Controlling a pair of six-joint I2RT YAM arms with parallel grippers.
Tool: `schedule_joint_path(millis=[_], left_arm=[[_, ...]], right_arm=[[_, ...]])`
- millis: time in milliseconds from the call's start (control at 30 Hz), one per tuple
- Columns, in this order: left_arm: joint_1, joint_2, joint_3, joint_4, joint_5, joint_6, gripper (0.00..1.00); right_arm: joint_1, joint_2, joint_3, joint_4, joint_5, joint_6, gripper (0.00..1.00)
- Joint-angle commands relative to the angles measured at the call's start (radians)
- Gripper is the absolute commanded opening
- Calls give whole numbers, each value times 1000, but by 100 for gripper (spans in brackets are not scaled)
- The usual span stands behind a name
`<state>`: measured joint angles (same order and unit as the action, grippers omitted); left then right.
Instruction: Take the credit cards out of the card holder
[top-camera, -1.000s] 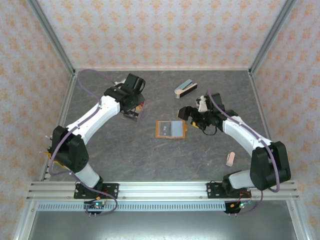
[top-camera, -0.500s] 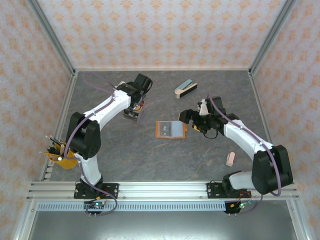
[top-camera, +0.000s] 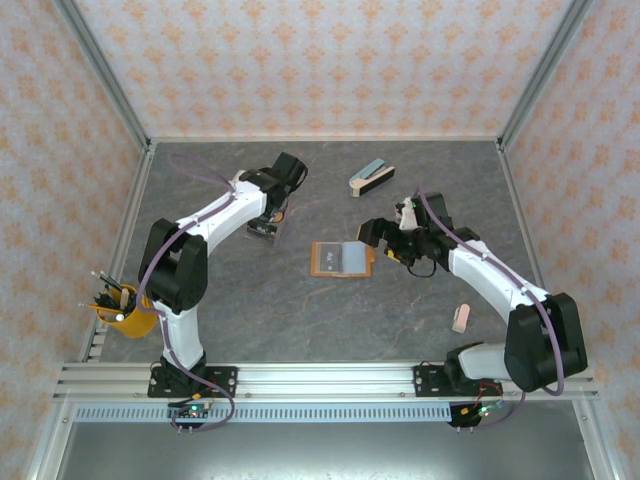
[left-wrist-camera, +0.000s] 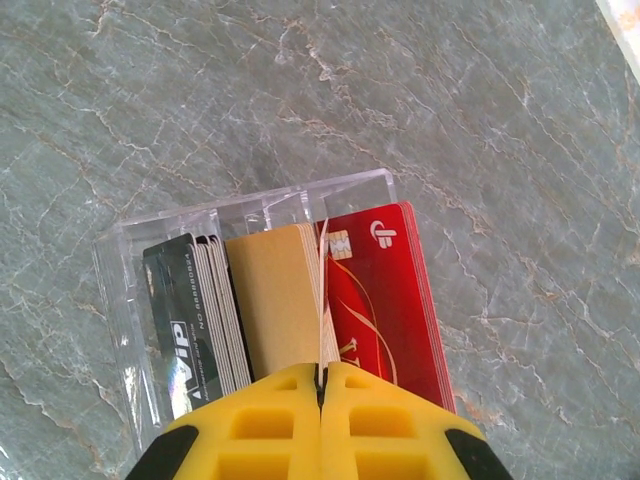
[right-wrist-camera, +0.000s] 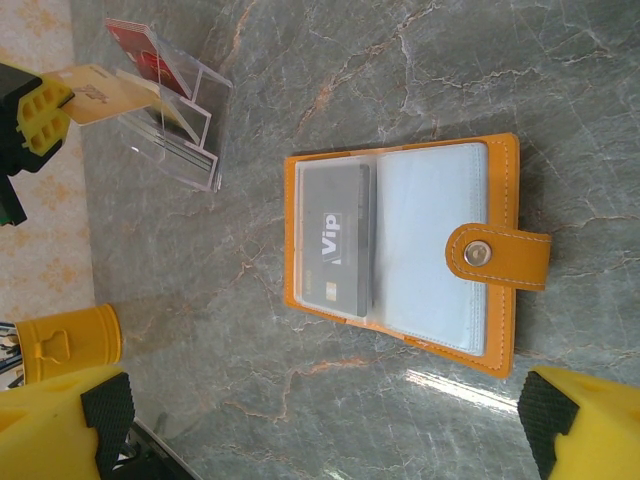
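The card holder (top-camera: 342, 258) lies open on the table, orange leather with a grey-blue lining (right-wrist-camera: 430, 250) and a snap tab. A dark grey VIP credit card (right-wrist-camera: 335, 240) sits in its left clear sleeve. My right gripper (right-wrist-camera: 335, 430) hovers just right of the holder (top-camera: 385, 242), jaws wide open and holding nothing. My left gripper (left-wrist-camera: 322, 375) is shut on a tan card (right-wrist-camera: 105, 95), seen edge-on in the left wrist view, over a clear plastic card stand (left-wrist-camera: 250, 205). The stand holds black (left-wrist-camera: 185, 320), tan (left-wrist-camera: 275, 300) and red cards (left-wrist-camera: 385, 290).
A grey-blue and black stapler-like thing (top-camera: 368, 178) lies at the back, right of centre. A pink eraser (top-camera: 461, 318) rests at the front right. A yellow cup of pencils (top-camera: 122, 312) stands at the left edge. Patterned walls and metal posts ring the table.
The left arm has folded in, its elbow swinging toward the right, while its gripper stays over the clear stand. The right gripper has shifted only slightly near the card holder.
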<state>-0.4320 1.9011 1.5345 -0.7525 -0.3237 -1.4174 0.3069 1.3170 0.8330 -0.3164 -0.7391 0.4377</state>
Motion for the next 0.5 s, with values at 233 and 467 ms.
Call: schedule_joint_path(millis=[233,467], left_arm=[[13,3,-30,-16,-42,-71,1],[18,24,-47,45,2,-58,16]], right_arm=[[0,-19,-7,-7,12,-1,100],[-2,-16,-8,-7,11,1,100]])
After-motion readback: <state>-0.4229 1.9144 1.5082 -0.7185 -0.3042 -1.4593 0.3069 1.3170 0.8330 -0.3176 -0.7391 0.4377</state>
